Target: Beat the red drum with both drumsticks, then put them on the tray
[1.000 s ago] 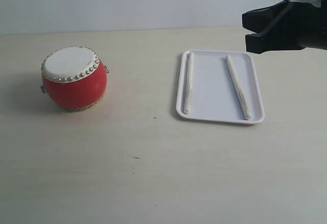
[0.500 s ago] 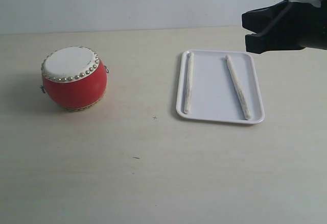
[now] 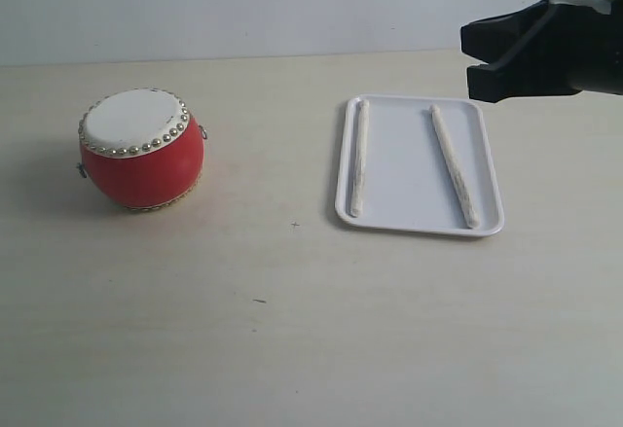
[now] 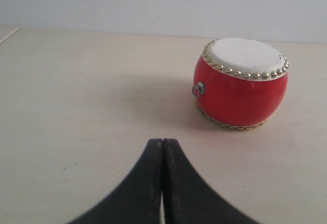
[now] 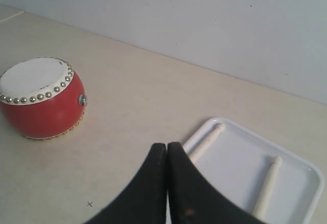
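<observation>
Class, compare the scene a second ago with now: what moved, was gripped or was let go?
Nothing visibly changed. The drum stands where it was, both drumsticks lie on the tray, and the left gripper and right gripper stay shut and empty.

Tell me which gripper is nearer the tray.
Right. The right gripper hangs shut at the tray's edge; the left gripper faces the red drum, with no tray in its view.
</observation>
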Robot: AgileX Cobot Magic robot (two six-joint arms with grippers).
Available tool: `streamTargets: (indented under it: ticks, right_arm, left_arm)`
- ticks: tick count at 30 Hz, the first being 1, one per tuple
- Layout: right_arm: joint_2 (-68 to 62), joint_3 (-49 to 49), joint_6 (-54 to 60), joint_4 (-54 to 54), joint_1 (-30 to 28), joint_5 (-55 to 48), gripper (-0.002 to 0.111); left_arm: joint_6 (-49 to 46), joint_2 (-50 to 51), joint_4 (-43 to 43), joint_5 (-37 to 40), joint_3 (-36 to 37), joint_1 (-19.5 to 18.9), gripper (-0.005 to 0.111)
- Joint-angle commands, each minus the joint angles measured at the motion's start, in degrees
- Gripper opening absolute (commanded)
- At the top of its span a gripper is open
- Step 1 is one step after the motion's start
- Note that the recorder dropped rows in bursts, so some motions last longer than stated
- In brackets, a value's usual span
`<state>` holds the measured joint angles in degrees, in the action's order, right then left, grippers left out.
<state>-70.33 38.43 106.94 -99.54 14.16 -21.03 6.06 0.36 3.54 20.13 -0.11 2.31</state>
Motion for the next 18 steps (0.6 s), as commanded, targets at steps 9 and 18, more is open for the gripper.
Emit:
streamTargets:
  ticks: [9, 18]
  right_arm:
    - [0.25, -0.34, 0.41, -0.4, -0.14, 0.0, 0.0]
    - [1.94, -1.02, 0.27, -0.4, -0.14, 1.86, 0.0]
  left_arm:
    - [0.33, -0.36, 0.3, 0.16, 0.11, -0.14, 0.0]
    - [0.24, -0.36, 0.3, 0.16, 0.11, -0.14, 0.0]
